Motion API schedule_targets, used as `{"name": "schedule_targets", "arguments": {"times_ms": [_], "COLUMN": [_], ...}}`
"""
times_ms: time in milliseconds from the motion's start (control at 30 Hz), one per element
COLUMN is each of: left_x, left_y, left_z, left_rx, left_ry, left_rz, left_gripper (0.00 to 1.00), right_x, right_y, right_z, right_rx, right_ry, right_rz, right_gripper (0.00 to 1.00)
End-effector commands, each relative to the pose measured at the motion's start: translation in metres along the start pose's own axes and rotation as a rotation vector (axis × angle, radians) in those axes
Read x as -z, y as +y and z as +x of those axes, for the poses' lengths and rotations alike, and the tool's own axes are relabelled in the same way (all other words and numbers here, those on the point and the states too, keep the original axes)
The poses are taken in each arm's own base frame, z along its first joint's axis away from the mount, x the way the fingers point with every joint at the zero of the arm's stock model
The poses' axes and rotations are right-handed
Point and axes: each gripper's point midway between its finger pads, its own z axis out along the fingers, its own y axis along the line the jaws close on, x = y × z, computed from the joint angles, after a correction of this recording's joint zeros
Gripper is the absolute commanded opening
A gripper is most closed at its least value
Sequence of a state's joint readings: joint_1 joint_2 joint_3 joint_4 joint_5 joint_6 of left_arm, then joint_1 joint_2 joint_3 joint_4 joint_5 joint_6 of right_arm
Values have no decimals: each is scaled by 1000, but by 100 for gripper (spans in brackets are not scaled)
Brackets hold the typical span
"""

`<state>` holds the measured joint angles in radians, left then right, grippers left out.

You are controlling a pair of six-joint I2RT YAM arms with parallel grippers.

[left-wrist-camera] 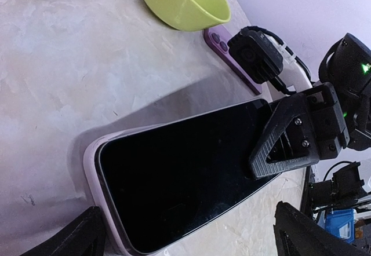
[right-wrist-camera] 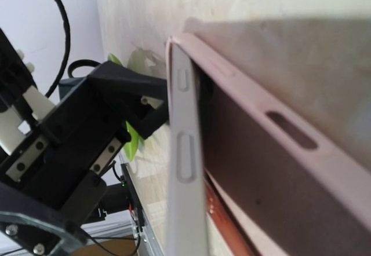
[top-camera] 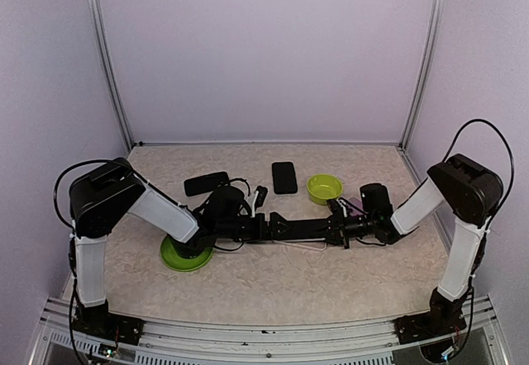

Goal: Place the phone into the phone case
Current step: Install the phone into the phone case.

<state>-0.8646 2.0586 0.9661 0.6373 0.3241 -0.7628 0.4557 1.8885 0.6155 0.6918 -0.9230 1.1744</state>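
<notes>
The phone point(left-wrist-camera: 185, 180), black screen up, sits only partly inside the pale pink phone case point(left-wrist-camera: 91, 163), whose rim shows round its near end. It hangs between the two arms in the top view point(top-camera: 299, 229), casting a shadow on the table. My right gripper point(left-wrist-camera: 288, 143) is shut on the phone's far end, one ribbed finger lying across the screen. My left gripper point(left-wrist-camera: 191, 236) is open wide, its fingers on either side of the near end without touching. The right wrist view shows the phone's side edge point(right-wrist-camera: 185, 140) with buttons, very close; its own fingers are hidden.
A green bowl point(top-camera: 324, 187) stands behind the right gripper, and a purple phone-like slab point(left-wrist-camera: 229, 56) lies beside it. Two black slabs point(top-camera: 284, 177) point(top-camera: 206, 183) lie farther back. A green plate point(top-camera: 183, 255) sits under the left arm.
</notes>
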Motion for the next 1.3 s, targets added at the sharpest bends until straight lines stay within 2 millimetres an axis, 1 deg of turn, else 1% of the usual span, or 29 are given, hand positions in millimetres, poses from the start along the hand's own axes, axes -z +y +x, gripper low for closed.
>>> {"name": "schedule_targets", "arguments": {"times_ms": [0, 100, 300, 500, 700, 833, 1033, 1267], "left_x": [-11, -13, -16, -14, -10, -2, 15, 22], "left_y": [-9, -11, -16, -15, -17, -12, -9, -10], "left_z": [10, 10, 15, 20, 18, 12, -1, -7], "left_rx": [-1, -1, 1, 7, 11, 19, 26, 24], "left_ry": [33, 36, 47, 53, 44, 24, -11, -19], "left_rz": [38, 43, 55, 57, 63, 49, 39, 37], "left_gripper": [99, 99, 99, 99, 99, 99, 99, 99], "right_x": [-8, -12, -19, -21, -21, -17, -10, 1], "right_y": [-30, -30, -24, -23, -20, -12, 5, 29], "right_z": [11, 12, 13, 14, 17, 17, 14, 11], "right_rx": [-111, -113, -117, -131, -130, -94, -12, 103], "right_ry": [33, 39, 55, 49, 49, 43, 32, -1], "right_rz": [73, 69, 30, 6, -31, -50, -85, -126], "right_gripper": [0, 0, 0, 0, 0, 0, 0, 0]}}
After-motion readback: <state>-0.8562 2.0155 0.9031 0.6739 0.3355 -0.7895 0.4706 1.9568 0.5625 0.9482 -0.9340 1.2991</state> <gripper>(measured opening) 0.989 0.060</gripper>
